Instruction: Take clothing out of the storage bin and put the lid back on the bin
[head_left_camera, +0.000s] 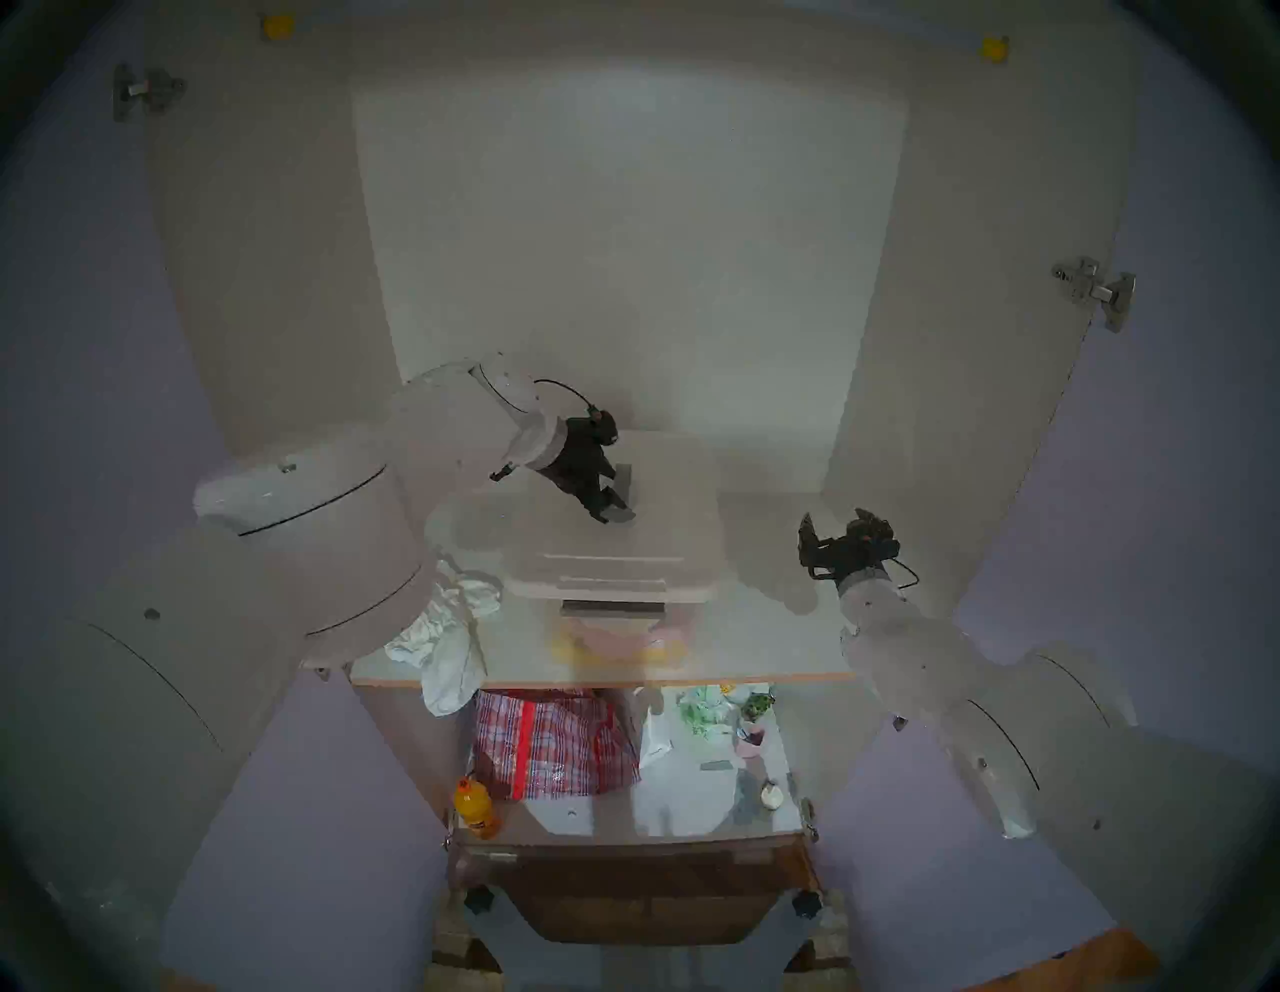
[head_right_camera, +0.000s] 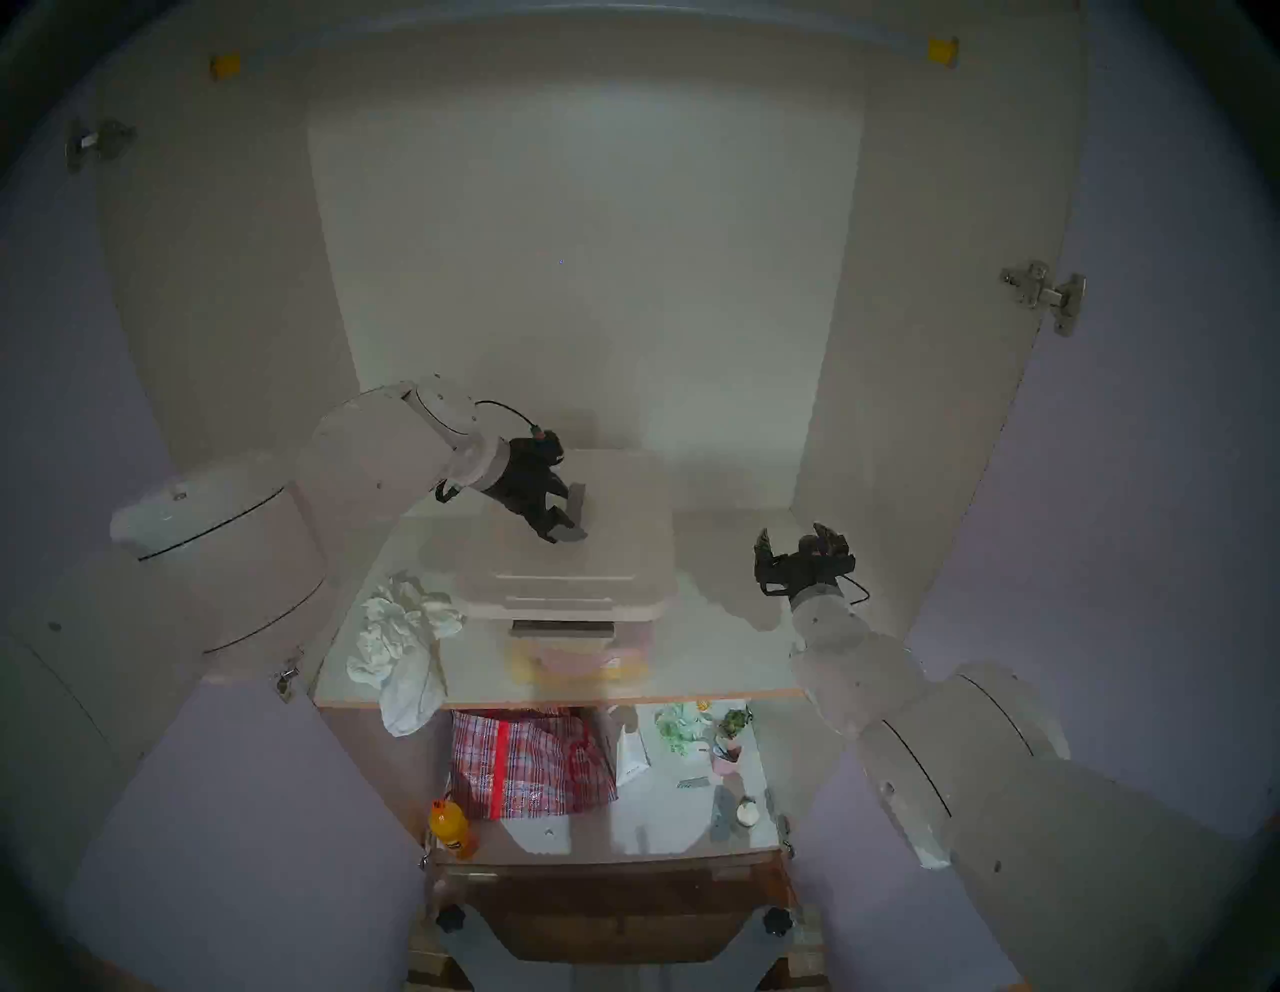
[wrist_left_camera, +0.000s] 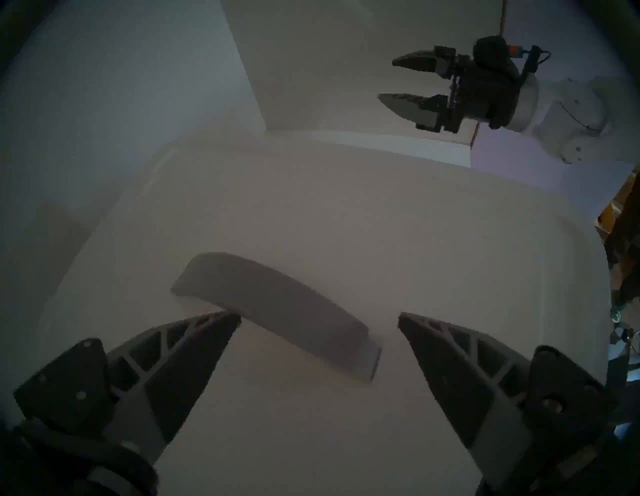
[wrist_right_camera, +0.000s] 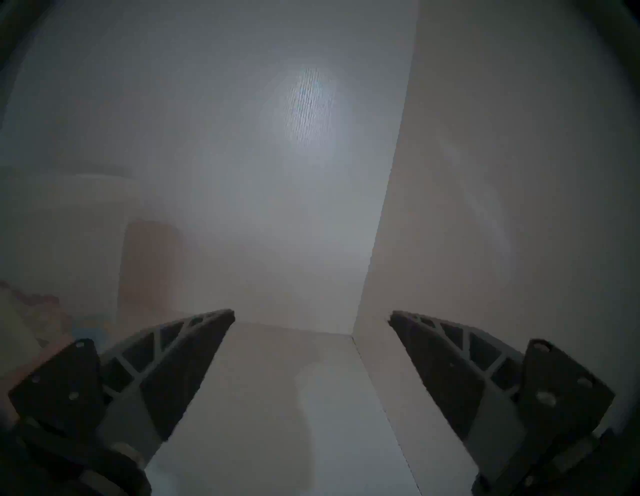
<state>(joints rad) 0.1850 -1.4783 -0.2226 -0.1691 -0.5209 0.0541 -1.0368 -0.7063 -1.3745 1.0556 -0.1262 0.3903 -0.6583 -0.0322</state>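
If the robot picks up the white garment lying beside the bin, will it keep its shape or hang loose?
The white garment probably hangs loose: it lies crumpled in folds, and one end already droops over the shelf edge. It looks thin, so likely light. A push may only bunch it up or drag it off the edge.

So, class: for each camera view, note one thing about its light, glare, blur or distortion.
Head views: dim, with fisheye bending the cupboard walls and a dark rim. Left wrist view: murky, the left hand open over the lid and its grey handle, whose edges look soft. Right wrist view: hazy, with one bright patch of glare on the back wall.
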